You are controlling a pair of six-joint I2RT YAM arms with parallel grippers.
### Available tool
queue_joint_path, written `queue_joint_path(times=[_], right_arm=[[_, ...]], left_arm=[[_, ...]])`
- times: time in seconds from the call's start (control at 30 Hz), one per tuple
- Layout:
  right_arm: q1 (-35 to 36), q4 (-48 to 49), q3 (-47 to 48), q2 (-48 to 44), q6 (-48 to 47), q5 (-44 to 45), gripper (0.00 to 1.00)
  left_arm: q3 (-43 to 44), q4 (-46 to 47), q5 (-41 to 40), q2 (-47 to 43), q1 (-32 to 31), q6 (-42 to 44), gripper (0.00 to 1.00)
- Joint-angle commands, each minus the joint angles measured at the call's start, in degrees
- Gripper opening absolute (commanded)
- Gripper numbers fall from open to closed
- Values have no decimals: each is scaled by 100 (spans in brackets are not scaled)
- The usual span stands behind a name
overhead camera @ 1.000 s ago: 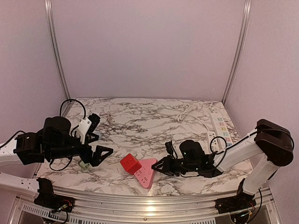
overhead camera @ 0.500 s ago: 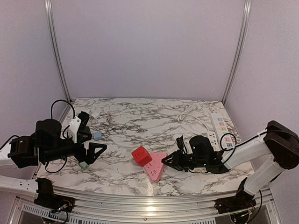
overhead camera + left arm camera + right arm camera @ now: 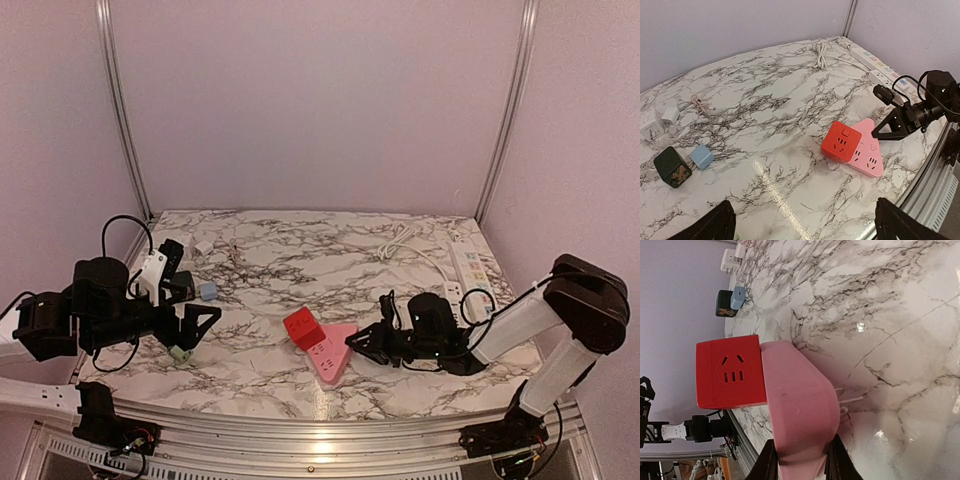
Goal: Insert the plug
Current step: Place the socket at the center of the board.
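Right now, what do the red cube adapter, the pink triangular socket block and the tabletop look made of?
Red cube adapter: likely moulded plastic, satin; uniform colour, rounded edges. Pink triangular socket block: likely the same plastic, smooth, slight sheen. Tabletop: marble-patterned, glossy with light reflections; real stone or laminate, cannot tell.

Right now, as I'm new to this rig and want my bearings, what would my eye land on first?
The bright red cube socket stands out, pressed against a pink triangular power strip at the front centre of the white marble table. The right arm's fingers are shut on the pink strip's corner. At the left, the left arm's fingers hang wide open above the table, holding nothing.
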Motion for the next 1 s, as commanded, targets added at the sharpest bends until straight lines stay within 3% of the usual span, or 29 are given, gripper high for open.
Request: queue_joint_path(times=[0.0, 0.13, 0.23, 0.97], right_arm=[[-45, 542, 15, 485, 311, -136, 11], [-45, 1438, -174, 779, 765, -32, 11], [-46, 1586, -141, 940, 913, 120, 11], [101, 241, 822, 873, 766, 803, 13]], left_arm=[[-30, -252, -290, -208, -29, -194, 99], [-174, -320, -333, -518, -29, -406, 99], [-244, -331, -363, -797, -29, -512, 99], [-387, -290, -312, -1182, -38, -685, 99]])
